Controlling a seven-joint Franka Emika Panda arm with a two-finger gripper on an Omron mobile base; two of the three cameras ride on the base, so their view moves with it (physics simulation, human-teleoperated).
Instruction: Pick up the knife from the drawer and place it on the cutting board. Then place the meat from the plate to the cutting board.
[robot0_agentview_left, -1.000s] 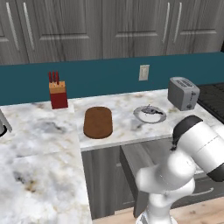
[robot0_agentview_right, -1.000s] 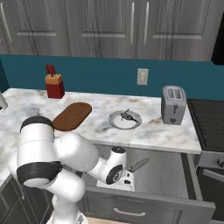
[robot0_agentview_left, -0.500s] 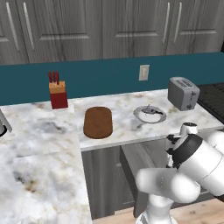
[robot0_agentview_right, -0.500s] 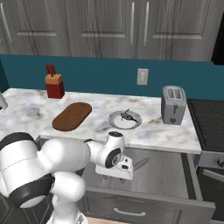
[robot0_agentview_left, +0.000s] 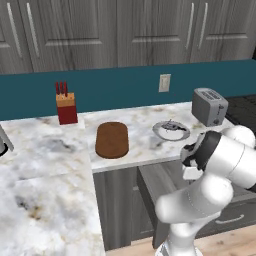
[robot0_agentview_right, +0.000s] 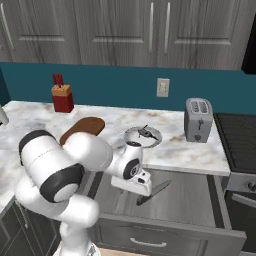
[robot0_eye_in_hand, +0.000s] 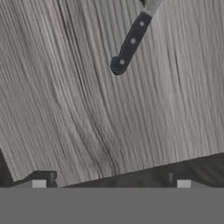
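Lying flat in the drawer (robot0_agentview_right: 200, 200), the knife (robot0_agentview_right: 152, 192) runs diagonally, handle toward the spread, empty fingers (robot0_eye_in_hand: 39, 183).

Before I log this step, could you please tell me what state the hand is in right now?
Hand: open and empty, above the drawer floor; the knife lies ahead, untouched.

My arm (robot0_agentview_right: 75, 165) is glossy white, built of rounded, bulbous segments with dark grey-black bands at the joints. The hand (robot0_agentview_right: 134, 181) is a white block with a round dark cap and two small dark fingertips (robot0_eye_in_hand: 43, 178).
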